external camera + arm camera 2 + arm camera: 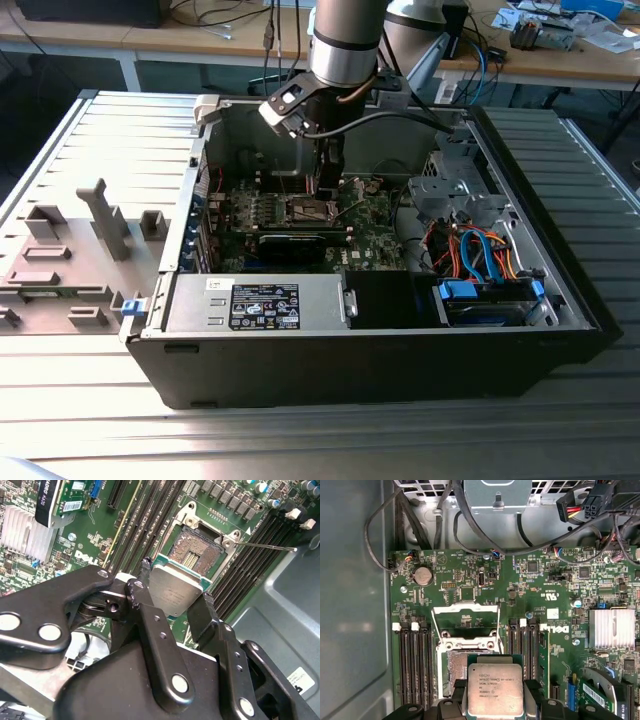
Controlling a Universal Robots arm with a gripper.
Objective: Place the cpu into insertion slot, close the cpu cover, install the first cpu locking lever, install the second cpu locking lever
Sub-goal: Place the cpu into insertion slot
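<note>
Pincer (pixel 176 588) clamped on cpu (pixel 174 591) edges, cpu held close beside uncovered insertion slot (pixel 194 555).

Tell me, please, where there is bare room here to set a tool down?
Free: the slatted table in front of the computer case, and the plain grey panel beside the memory slots. Crowded: around the insertion slot, where the gripper holds the cpu, and the cable bundle.

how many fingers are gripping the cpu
2. One finger presses one edge of the cpu, the other finger the opposite edge; the cpu hangs close to the insertion slot, not seated.
</note>
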